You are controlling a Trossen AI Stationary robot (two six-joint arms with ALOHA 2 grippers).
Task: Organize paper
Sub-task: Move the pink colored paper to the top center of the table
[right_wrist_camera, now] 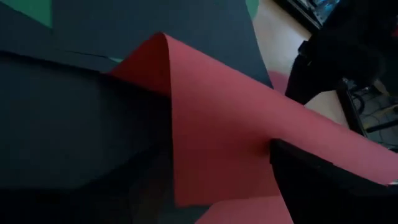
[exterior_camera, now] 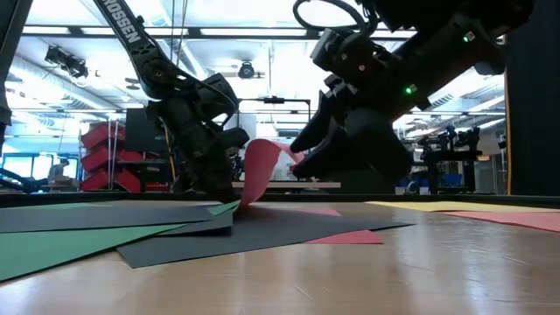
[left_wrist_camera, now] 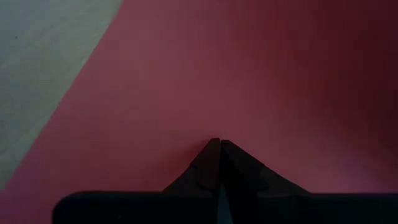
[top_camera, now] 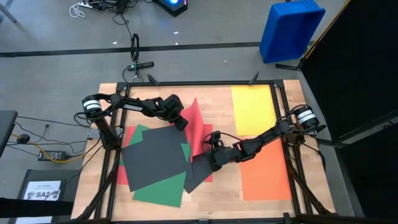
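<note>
Task early: left gripper [top_camera: 181, 123] clamped on red sheet [top_camera: 198, 127], right gripper [top_camera: 211, 142] open beside it; paper [top_camera: 155, 162] beneath remains jumbled.

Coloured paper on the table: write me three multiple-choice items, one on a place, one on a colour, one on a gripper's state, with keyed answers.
1. Where does the yellow sheet lie?
A. by the right arm's base at the table's far edge
B. under the black sheet
C. on the floor

2. What colour is the sheet in the left gripper?
A. green
B. red
C. orange

3. How is the right gripper?
A. shut on the orange sheet
B. open
C. out of view

Answers: 1 A, the high view shows it flat beside that base. 2 B, the left wrist view shows shut fingers on red paper. 3 B, its fingers stand apart beside the curled red sheet.
</note>
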